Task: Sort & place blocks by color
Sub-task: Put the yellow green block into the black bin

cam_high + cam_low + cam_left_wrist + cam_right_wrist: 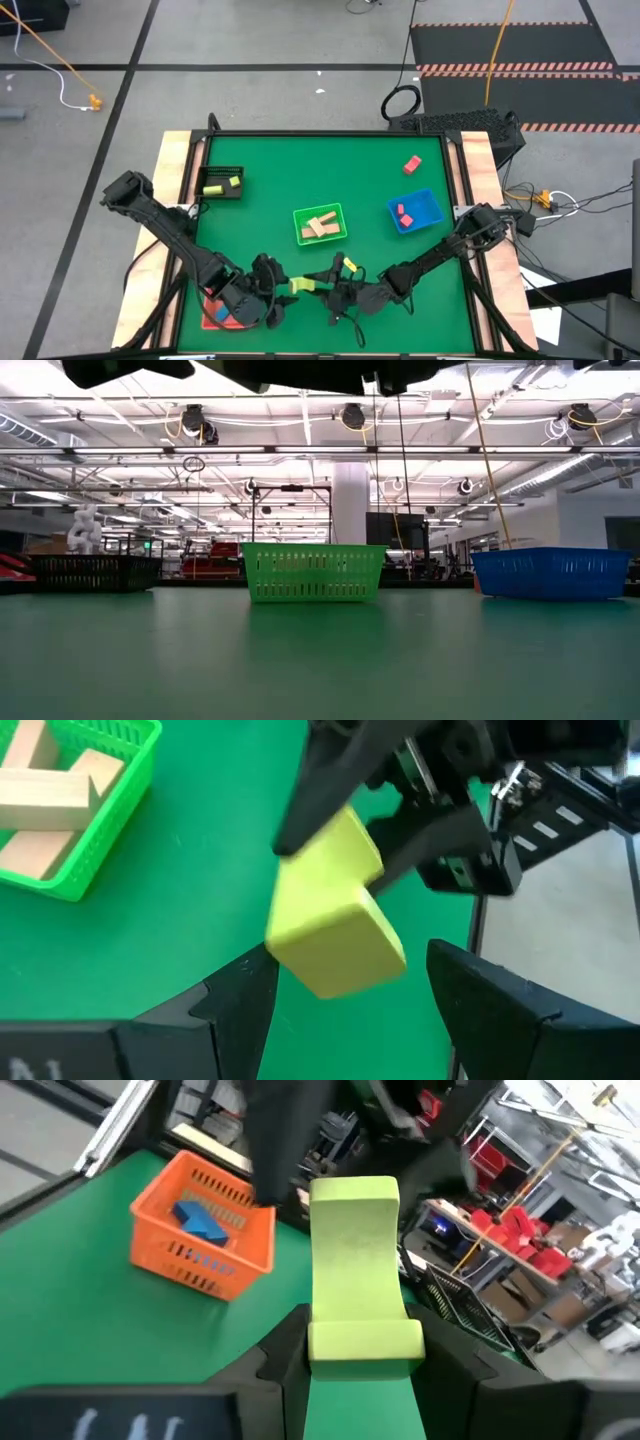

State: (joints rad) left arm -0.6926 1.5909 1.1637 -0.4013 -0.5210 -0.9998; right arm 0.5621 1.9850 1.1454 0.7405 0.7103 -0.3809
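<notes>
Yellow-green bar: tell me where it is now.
The yellow-green bar is off the table in the right gripper, near edge, between both grippers, below the green tray.

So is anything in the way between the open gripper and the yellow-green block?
Nothing visible. The right gripper holds the yellow-green block up just in front of the open left gripper, with no other thing between them.

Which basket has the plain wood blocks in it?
The green basket in the middle of the table holds the cream wooden blocks. The blue basket holds red blocks, and the black one holds yellow-green ones.
</notes>
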